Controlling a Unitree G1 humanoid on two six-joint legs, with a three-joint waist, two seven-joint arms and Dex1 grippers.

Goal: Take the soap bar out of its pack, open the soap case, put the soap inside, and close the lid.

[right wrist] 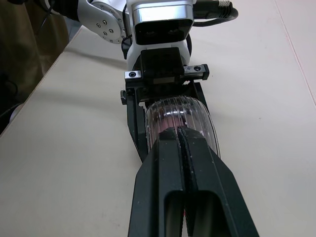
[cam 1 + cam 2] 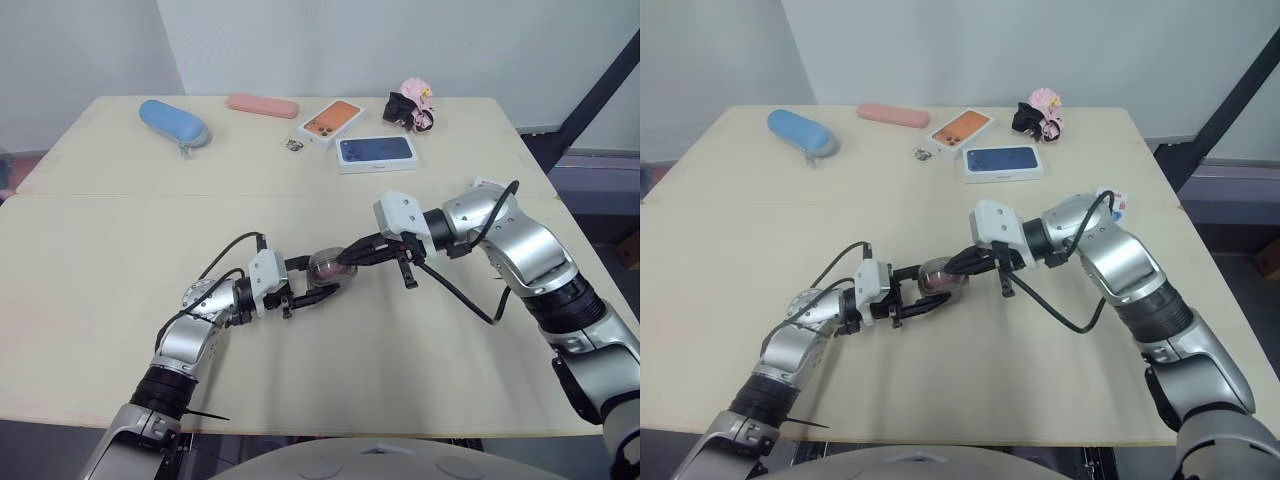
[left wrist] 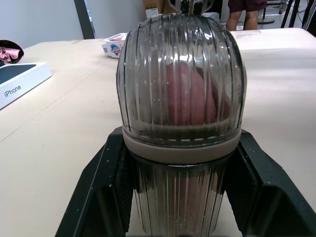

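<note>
This looks like a robotics lab or test room rather than a home. Bare white walls [image 2: 350,40] stand behind a plain light-wood bench [image 2: 100,300] made of two tops pushed together along a seam [image 2: 150,195]. Unrelated props lie along its far side: a blue zip case [image 2: 173,123], a pink case [image 2: 262,105], an orange phone box [image 2: 331,122] and a blue phone box [image 2: 376,152]. A black metal strut [image 2: 600,90] slants at the far right. Beyond the bench a person's legs [image 3: 242,12] and a cardboard box [image 3: 153,6] show.
</note>
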